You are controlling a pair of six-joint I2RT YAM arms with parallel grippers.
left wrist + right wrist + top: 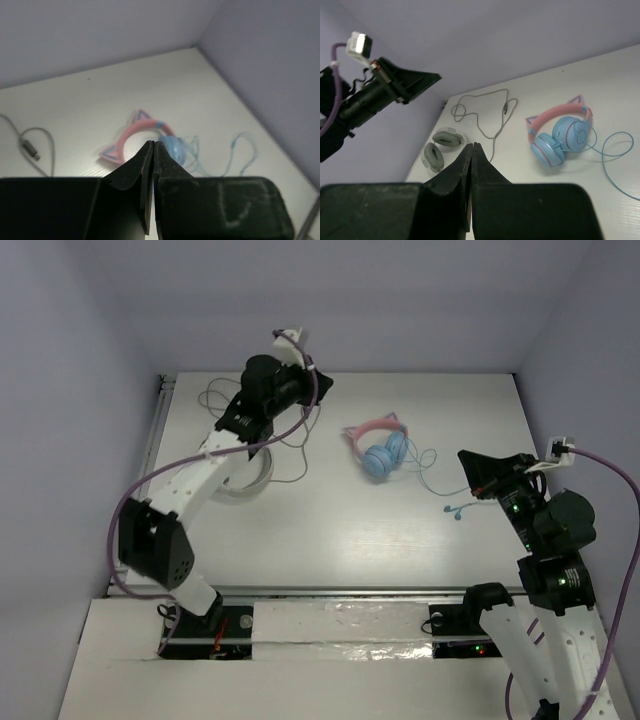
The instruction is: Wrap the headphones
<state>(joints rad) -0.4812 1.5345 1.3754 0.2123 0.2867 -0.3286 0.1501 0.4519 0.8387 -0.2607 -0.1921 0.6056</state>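
two closed, empty: left claw [152,144], right claw [471,145]; headphones [380,449] lie apart, seemingly unwrapped

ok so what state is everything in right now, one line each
pink cat-eared headphones with light-blue earcups, lying on the table, untouched
thin light-blue cable, unwrapped, sprawled in loose loops beside the earcups
grey-white headphones with grey pads, lying on the table, untouched
loose thin grey cable, uncoiled, plug end free
left arm, jaws shut, holding nothing
right arm, jaws shut, holding nothing
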